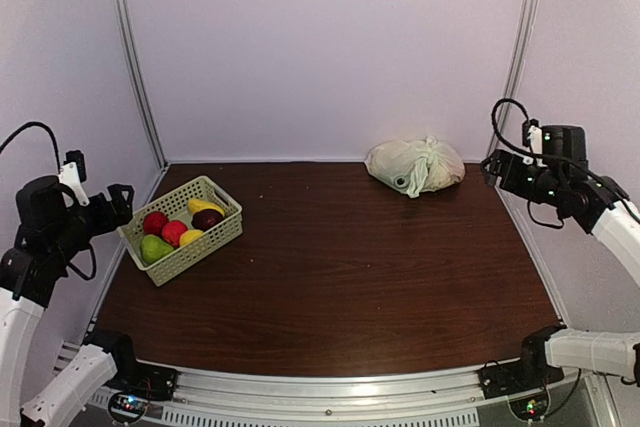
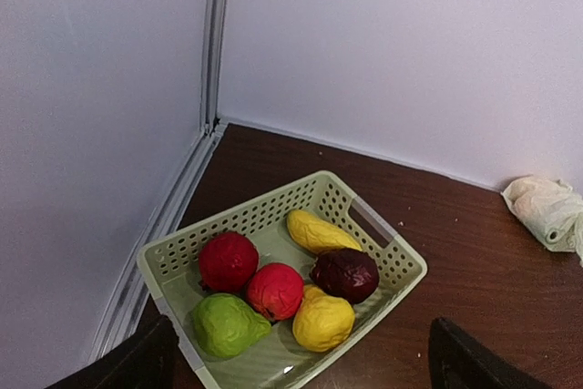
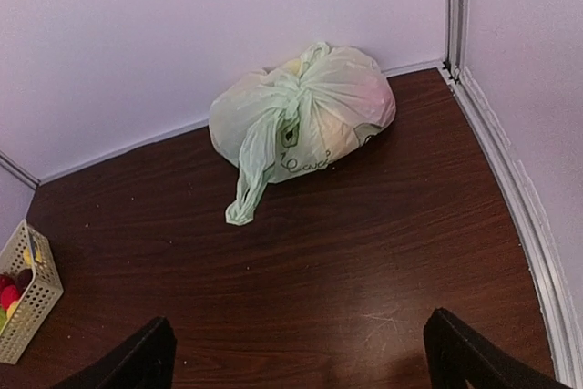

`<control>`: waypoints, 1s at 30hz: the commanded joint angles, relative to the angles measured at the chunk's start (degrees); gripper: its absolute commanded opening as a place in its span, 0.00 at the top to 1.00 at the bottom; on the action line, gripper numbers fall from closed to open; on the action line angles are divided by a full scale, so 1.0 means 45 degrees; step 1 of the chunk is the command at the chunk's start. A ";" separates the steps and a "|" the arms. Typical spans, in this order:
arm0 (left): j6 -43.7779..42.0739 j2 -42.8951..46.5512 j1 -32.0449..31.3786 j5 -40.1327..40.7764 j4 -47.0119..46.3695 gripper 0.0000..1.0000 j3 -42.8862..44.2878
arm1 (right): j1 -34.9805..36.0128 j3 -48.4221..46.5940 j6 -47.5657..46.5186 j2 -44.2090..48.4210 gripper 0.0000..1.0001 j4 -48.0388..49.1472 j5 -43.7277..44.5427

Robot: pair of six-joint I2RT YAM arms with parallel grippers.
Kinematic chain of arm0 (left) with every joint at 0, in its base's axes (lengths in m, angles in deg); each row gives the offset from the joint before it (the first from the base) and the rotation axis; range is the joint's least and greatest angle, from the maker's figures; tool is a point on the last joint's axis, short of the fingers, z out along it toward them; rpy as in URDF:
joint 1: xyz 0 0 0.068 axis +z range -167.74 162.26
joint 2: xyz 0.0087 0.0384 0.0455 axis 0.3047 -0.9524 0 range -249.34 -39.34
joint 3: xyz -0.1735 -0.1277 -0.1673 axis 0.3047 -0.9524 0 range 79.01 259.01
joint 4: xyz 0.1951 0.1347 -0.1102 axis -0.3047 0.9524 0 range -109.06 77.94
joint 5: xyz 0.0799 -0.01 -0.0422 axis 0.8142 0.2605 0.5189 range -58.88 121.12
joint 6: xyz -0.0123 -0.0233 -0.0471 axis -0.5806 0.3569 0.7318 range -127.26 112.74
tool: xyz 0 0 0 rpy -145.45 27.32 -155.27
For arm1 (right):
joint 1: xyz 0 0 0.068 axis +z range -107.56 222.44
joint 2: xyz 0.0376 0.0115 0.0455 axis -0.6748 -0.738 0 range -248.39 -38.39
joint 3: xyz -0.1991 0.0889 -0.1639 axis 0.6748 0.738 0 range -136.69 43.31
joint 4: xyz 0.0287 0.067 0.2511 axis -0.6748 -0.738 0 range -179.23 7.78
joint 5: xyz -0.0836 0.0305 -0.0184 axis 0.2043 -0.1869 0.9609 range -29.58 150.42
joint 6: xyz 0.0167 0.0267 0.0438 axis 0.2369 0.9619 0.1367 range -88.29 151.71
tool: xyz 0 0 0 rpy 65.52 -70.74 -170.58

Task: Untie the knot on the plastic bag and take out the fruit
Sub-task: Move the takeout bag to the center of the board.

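At the far right corner of the table (image 1: pixel 340 277), the bag (image 3: pixel 332 107) lies close to the back wall, tied shut. Its knot (image 3: pixel 293 102) is bunched at the middle of the side facing the right wrist camera, and a loose handle (image 3: pixel 246 184) trails down onto the wood. Faint pink and yellow tints of the fruit (image 3: pixel 369 97) show through the plastic. The right gripper (image 3: pixel 299 362) hovers well short of the bag, jaws spread wide, holding nothing. On the left side a basket (image 2: pixel 260 216) sits near the wall, holding two red pieces (image 2: pixel 228 261), a pear (image 2: pixel 223 325), two yellow pieces (image 2: pixel 321 321) and a plum (image 2: pixel 346 275). The left gripper (image 2: pixel 301 366) hangs near the basket without touching it, jaws likewise spread wide and empty.
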 commanded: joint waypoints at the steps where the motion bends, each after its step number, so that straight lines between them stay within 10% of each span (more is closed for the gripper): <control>1: -0.1085 -0.1466 0.0070 -0.1191 -0.1455 0.03 -0.0559 | 0.1420 -0.0918 -0.0254 -0.1886 0.05 -0.1021 0.1009; 24: -0.0905 -0.1787 0.0111 -0.0196 -0.1138 0.03 -0.0536 | 0.1073 -0.9117 -0.0570 -1.4350 0.13 -0.0251 0.1018; 30: -0.0945 -0.1764 0.0127 -0.0273 -0.1137 0.03 -0.0527 | 0.0834 -1.0396 -0.0885 -1.5490 0.36 -0.0403 0.0674</control>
